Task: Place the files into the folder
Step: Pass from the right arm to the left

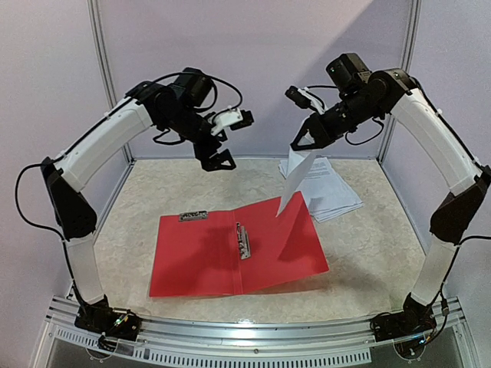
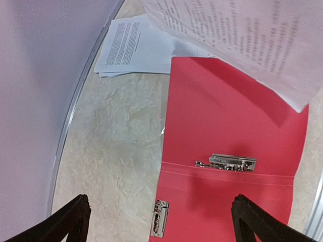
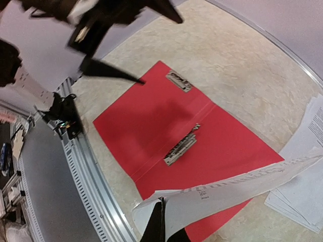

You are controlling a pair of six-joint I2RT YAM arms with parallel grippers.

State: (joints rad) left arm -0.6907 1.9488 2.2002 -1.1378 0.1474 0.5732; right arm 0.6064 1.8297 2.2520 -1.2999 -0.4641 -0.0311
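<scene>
**Sheet pinched in your right gripper, above the open folder**

Your right gripper (image 1: pixel 299 144) is pressed together on the top edge of one printed sheet (image 1: pixel 294 182). The sheet hangs down from the fingertips, and its lower corner reaches over the right half of the folder (image 1: pixel 201 257). You cannot tell from these views whether that corner touches the red surface.

The folder lies open and flat on the table (image 1: pixel 368 253), below and between your two grippers. Its silver spine clip (image 1: pixel 243 241) sits under the gap between them. A second clip (image 1: pixel 193 216) lies at the far edge of the left half, almost straight below your left gripper (image 1: pixel 220 159).

That left gripper hangs raised, with its fingers spread wide and nothing between them. The stack of files (image 1: pixel 336 190) rests on the table below your right gripper and a little to its right, just beside the folder's far right corner.
</scene>
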